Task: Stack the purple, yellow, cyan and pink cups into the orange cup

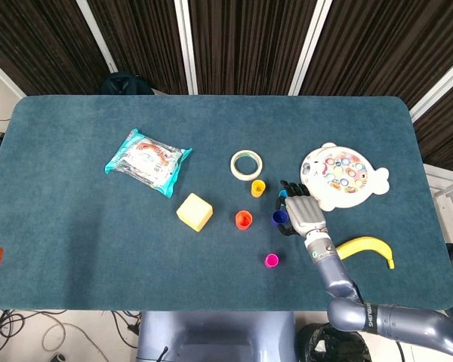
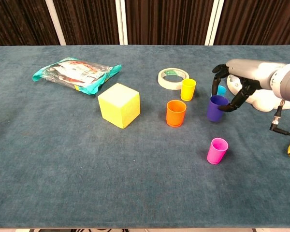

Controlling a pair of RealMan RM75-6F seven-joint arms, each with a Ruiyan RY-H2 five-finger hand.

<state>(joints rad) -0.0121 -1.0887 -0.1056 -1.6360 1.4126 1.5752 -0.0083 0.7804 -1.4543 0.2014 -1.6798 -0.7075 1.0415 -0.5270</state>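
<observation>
My right hand (image 2: 233,83) (image 1: 305,213) grips the purple cup (image 2: 215,108) (image 1: 278,217) by its rim, and the cup sits slightly raised and tilted. Just behind the fingers stands the cyan cup (image 2: 221,90), mostly hidden. The orange cup (image 2: 176,112) (image 1: 244,219) is upright to the left of the purple one, a short gap away. Behind it is the yellow cup (image 2: 188,89) (image 1: 257,188). The pink cup (image 2: 217,150) (image 1: 272,261) stands alone nearer the front edge. The tip of my left hand shows at the left edge of the head view.
A yellow cube (image 2: 119,104) lies left of the orange cup, and a tape ring (image 2: 173,78) lies behind the yellow cup. A snack bag (image 2: 77,73) is at the back left. A fish toy board (image 1: 343,175) and a banana (image 1: 366,249) lie to the right.
</observation>
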